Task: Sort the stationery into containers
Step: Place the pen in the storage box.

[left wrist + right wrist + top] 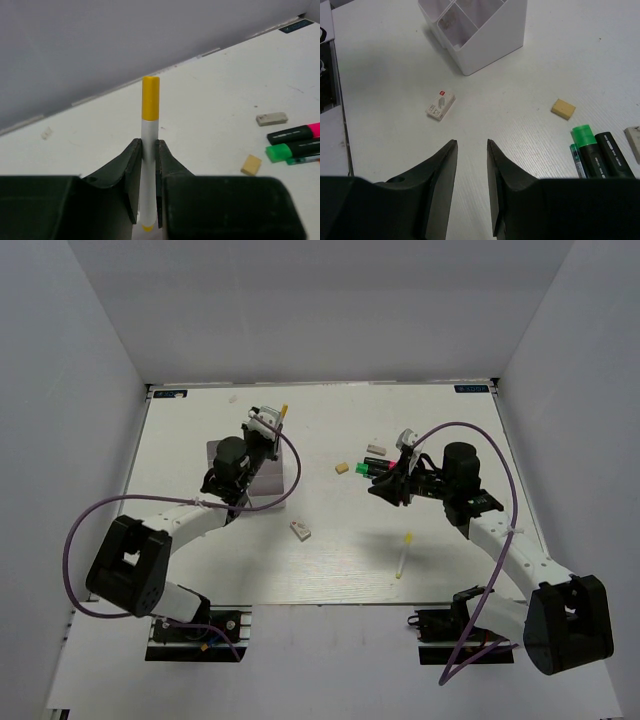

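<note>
Yellow-capped white pen (150,115) stands upright, pinched between the fingers of the left claw (148,150), whose arm reaches forward over the divided container (490,40). The right claw (471,150) is empty, its fingers a narrow gap apart above the table (385,100), arm bent inward beside the green-ended highlighter (585,140).

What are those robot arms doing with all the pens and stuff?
They are sorting stationery into the white divided container. The left gripper is shut on a white pen with a yellow cap, by the container. The right gripper is open and empty, well above the table beside the highlighters. A beige eraser, a small white eraser and another pen lie loose.
</note>
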Available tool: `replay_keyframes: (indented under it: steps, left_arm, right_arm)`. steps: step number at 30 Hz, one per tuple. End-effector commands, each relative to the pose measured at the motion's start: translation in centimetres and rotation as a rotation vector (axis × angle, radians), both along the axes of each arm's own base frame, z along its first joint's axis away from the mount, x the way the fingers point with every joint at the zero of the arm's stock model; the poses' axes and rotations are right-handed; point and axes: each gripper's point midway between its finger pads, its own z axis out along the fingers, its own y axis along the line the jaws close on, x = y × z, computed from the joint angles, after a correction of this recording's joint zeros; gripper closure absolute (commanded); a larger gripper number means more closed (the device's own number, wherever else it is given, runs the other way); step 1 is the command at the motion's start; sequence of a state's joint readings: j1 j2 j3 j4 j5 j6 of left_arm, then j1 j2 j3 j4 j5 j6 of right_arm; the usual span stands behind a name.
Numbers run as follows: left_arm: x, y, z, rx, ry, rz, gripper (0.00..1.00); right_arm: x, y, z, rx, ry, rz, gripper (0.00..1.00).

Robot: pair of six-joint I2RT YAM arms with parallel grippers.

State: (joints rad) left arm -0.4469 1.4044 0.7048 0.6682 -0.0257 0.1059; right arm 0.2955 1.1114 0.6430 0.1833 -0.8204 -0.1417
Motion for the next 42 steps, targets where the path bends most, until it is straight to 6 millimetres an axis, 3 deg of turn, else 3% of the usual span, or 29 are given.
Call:
replay_keyframes:
  steps: [1, 6, 8, 9, 14, 21, 31, 42]
  left_arm:
    - [1.1, -0.5, 5.6, 0.093, -0.262, -0.028, 1.00]
    - [2.2, 0.3, 4.5, 0.118, -0.325, -0.008, 1.00]
    - [2.9, 0.2, 2.6, 0.137, -0.289, -0.018, 1.00]
    - [3.1, 0.4, 2.9, 0.131, -0.308, -0.017, 1.00]
    - [2.8, 0.3, 1.7, 0.125, -0.285, -0.059, 1.00]
    - [2.9, 2.1, -0.5, 0.150, -0.262, -0.038, 1.00]
    - [1.7, 2.2, -3.2, 0.173, -0.212, -0.107, 1.00]
    - [2.2, 2.5, -3.9, 0.196, -0.213, -0.140, 1.00]
  right_arm:
    - [0.1, 0.0, 1.2, 0.015, -0.062, 0.014, 0.64]
    - [0.5, -0.1, 1.0, 0.011, -0.054, 0.003, 0.63]
    - [0.6, -0.2, 0.8, 0.010, -0.049, -0.002, 0.63]
    - [0.6, -0.1, 1.0, 0.010, -0.056, 0.001, 0.63]
    - [0.8, -0.4, 0.8, 0.010, -0.052, -0.008, 0.63]
    - [0.9, -0.6, 0.8, 0.014, -0.042, -0.009, 0.63]
    - [1.0, -0.8, 0.9, 0.021, -0.040, -0.009, 0.63]
    - [0.8, -0.8, 0.7, 0.023, -0.033, 0.001, 0.61]
